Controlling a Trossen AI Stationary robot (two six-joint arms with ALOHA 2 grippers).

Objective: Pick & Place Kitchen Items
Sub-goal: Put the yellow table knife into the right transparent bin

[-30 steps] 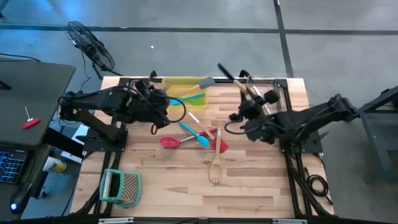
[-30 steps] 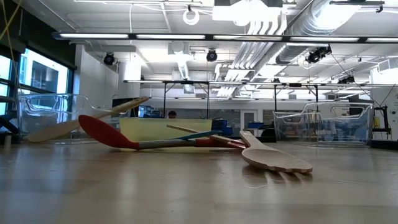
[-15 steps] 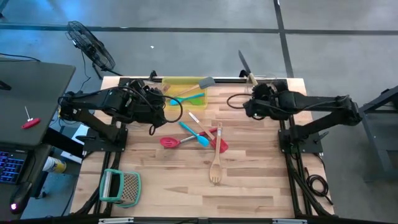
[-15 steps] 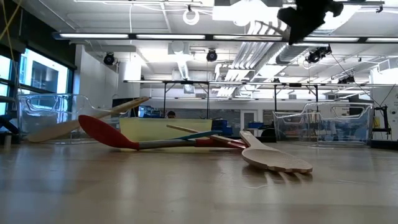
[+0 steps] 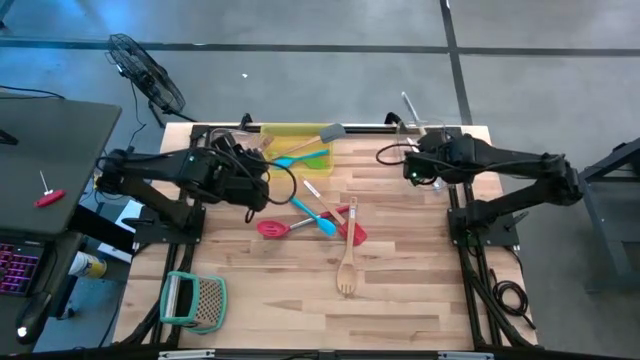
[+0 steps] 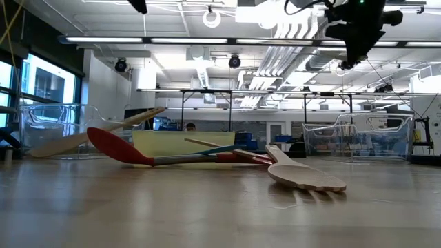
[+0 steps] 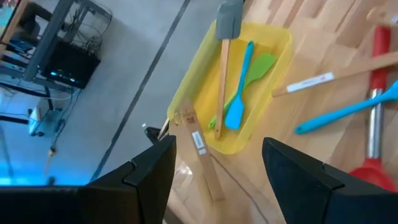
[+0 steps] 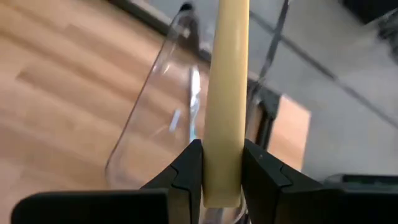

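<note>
1. A pale-handled utensil (image 8: pixel 225 93) stands pinched between the two dark fingers (image 8: pixel 186 171) of the right gripper (image 8: pixel 222 168); in the right wrist view its handle runs straight away from the jaws, so its long axis lies in line with the gripper.

2. Directly beyond the handle sits a clear plastic bin (image 8: pixel 158 124) at the table's far right corner. From above, the utensil (image 5: pixel 409 108) angles out past the right gripper (image 5: pixel 420 160) toward the table's back edge, over or just beside that clear bin (image 5: pixel 440 140); I cannot tell which.

3. The coming move, as I judge it, turns on this line-up: the bin's opening lies ahead of the jaws along the handle's axis, so a lowering along that line followed by a release would seem to suit.

4. The left gripper (image 7: pixel 214 168) hangs near the yellow tray (image 7: pixel 186 93) at the back of the table, fingers spread and empty. That tray holds a blue spatula (image 7: pixel 239 93), a green spatula (image 7: pixel 255 71) and a grey-headed one (image 7: pixel 227 37).

5. The remaining loose items, a red spoon (image 5: pixel 272 228), a blue spatula (image 5: pixel 312 215) and a wooden fork (image 5: pixel 347 262), lie mid-table between the arms, somewhat nearer the left gripper (image 5: pixel 255 185).
</note>
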